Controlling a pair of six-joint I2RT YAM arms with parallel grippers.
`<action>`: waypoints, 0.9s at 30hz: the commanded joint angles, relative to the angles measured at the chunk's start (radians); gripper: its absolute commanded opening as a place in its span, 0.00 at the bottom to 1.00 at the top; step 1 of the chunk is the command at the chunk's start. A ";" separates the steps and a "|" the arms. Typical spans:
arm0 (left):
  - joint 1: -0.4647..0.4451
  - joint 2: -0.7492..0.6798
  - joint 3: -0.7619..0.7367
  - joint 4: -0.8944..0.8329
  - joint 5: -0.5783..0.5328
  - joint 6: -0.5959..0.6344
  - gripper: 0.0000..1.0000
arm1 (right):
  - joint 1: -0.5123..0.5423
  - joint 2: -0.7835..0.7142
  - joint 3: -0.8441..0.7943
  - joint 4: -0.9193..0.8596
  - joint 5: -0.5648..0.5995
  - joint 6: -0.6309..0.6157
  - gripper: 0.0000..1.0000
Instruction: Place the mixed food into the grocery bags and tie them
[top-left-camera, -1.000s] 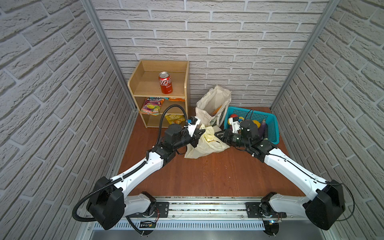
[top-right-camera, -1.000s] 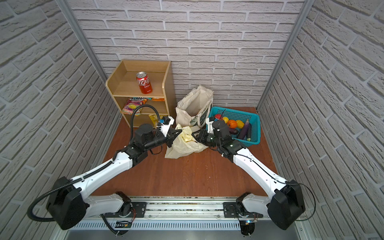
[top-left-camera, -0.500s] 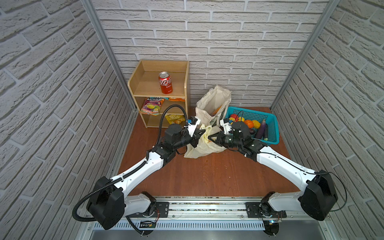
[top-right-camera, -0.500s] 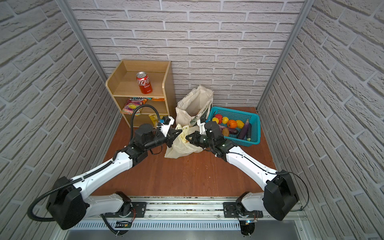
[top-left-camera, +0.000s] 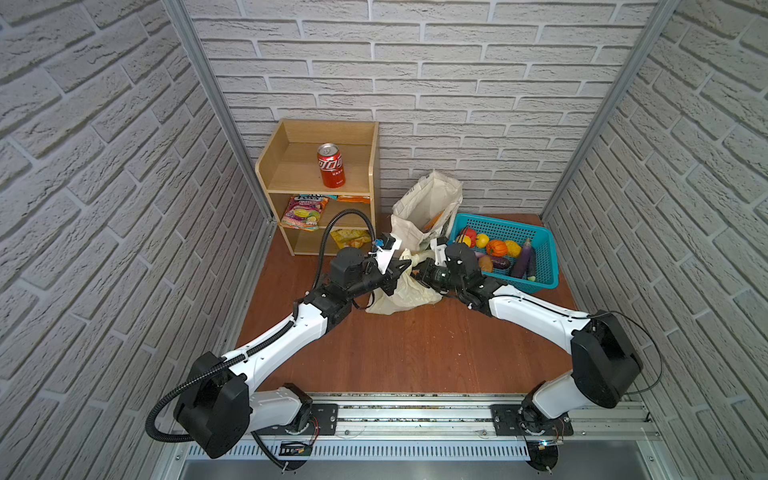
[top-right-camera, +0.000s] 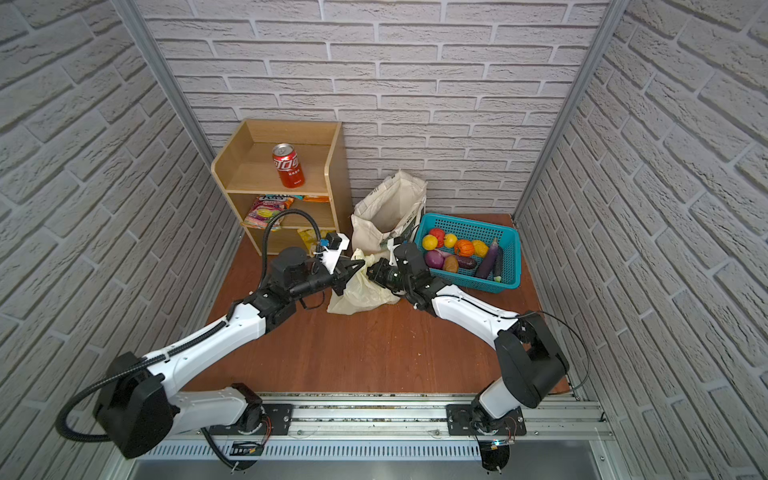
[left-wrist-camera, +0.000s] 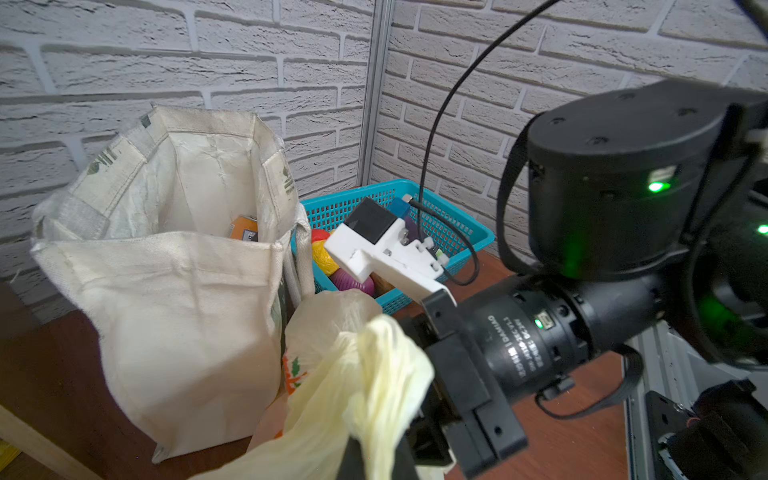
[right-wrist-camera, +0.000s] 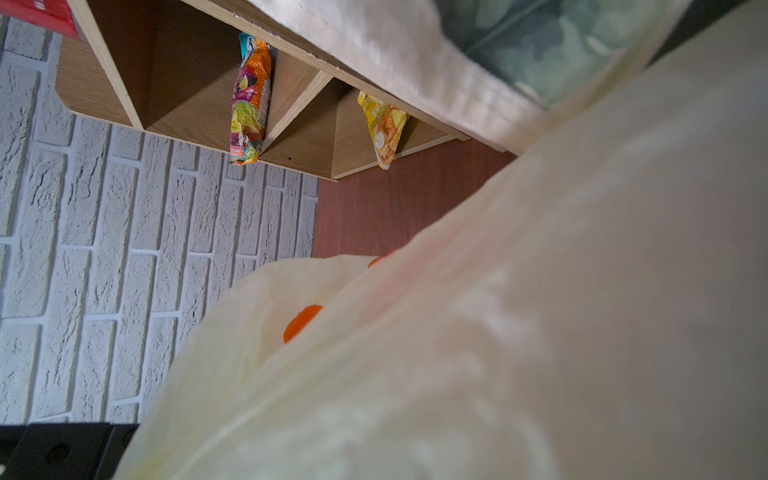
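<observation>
Plastic bag (top-left-camera: 400, 294): top pinched from both sides.
Left gripper (top-left-camera: 407, 264): clamped tight on its bunched handle.
Right gripper (top-right-camera: 372, 271): closed on the film opposite (tips nearly meeting).
Place: against the canvas tote (top-left-camera: 409, 232), mid-back of the worktop (top-left-camera: 415, 353).
Basket (top-left-camera: 536, 284): back right corner.

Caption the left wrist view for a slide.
Right gripper shut on the pale-yellow plastic bag beside the upright canvas tote, turquoise basket behind.

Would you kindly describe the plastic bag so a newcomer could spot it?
Beside the wooden shelf at the back wall stands a cream canvas tote. Slumped on the table in front of it lies the plastic bag: thin, crinkled and pale yellow, unlike the stiff tote and the turquoise basket.
</observation>
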 joint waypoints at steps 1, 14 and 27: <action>-0.002 -0.005 0.012 0.024 0.023 0.004 0.00 | 0.002 0.006 0.028 0.088 -0.020 0.037 0.07; -0.002 -0.061 -0.023 -0.018 -0.081 0.094 0.00 | -0.011 -0.151 -0.060 -0.173 -0.104 -0.075 0.29; -0.007 -0.076 -0.033 -0.062 -0.117 0.179 0.00 | -0.024 -0.288 -0.067 -0.261 -0.110 -0.054 0.32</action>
